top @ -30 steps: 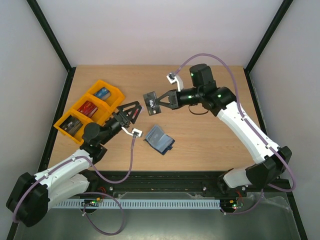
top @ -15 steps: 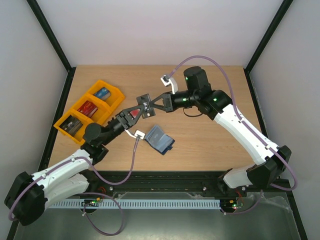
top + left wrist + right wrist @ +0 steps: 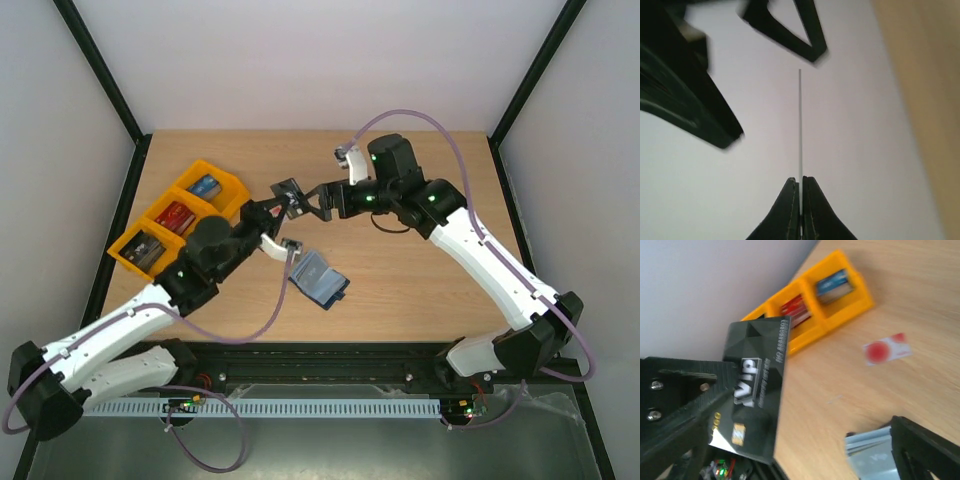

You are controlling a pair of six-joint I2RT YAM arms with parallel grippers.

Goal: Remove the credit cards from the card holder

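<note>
A dark grey "VIP" credit card (image 3: 756, 390) hangs in the air between the two arms, and my left gripper (image 3: 278, 208) is shut on its lower end. In the left wrist view the card (image 3: 800, 125) shows edge-on, rising from the closed fingertips (image 3: 793, 186). My right gripper (image 3: 312, 198) stands open around the card's far end, its fingers apart from it. A white credit card with a red round mark (image 3: 886, 350) lies flat on the table. The navy card holder (image 3: 320, 279) lies unfolded on the table below the grippers, its pale pockets (image 3: 875, 455) facing up.
An orange three-compartment tray (image 3: 150, 207) with small coloured items stands at the left of the table, close behind my left arm. Black frame posts and white walls bound the table.
My right gripper brought the VIP card leftward. My left gripper moved in and shut on it. The right gripper then opened and let the card go.
</note>
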